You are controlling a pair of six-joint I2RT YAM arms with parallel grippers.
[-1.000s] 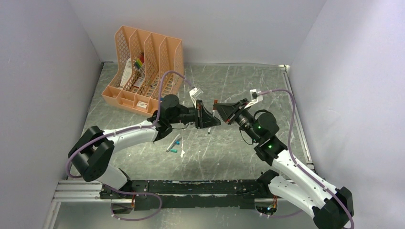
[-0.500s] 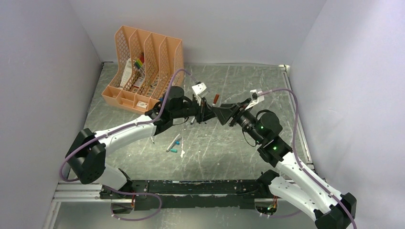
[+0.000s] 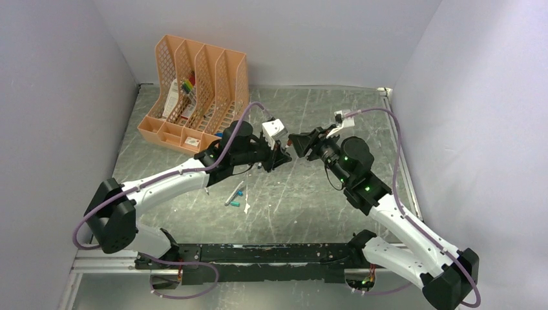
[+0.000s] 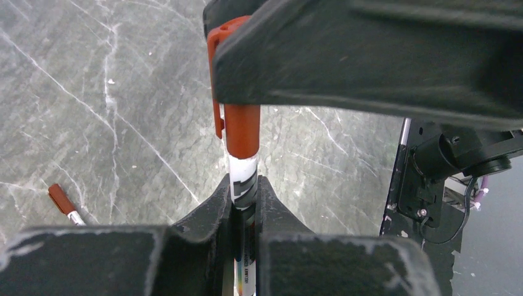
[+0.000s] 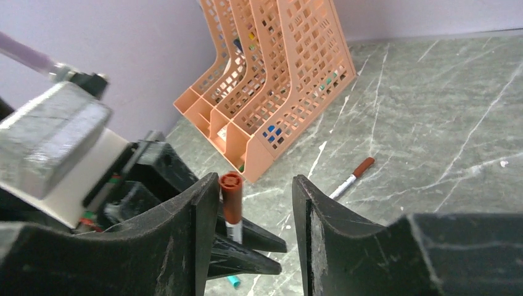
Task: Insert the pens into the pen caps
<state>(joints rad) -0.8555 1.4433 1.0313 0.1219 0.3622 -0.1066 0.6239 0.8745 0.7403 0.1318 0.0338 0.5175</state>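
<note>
Here, left hand (image 4: 245, 192), reaching right, pinches capped pen (image 4: 243, 175); right hand (image 5: 255, 188), reaching left, half-open astride red cap (image 4: 241, 129).

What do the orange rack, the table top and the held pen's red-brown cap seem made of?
Orange rack: likely moulded plastic, matte, regular lattice holes. Table top: grey stone or stone-print sheet, white veins, cannot tell which. Cap: smooth plastic, slightly glossy, moulded clip.

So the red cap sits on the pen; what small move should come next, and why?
Probably close the right gripper on the cap: its jaws stand open around the red cap, which already sits on the pen clamped in the left gripper.
</note>
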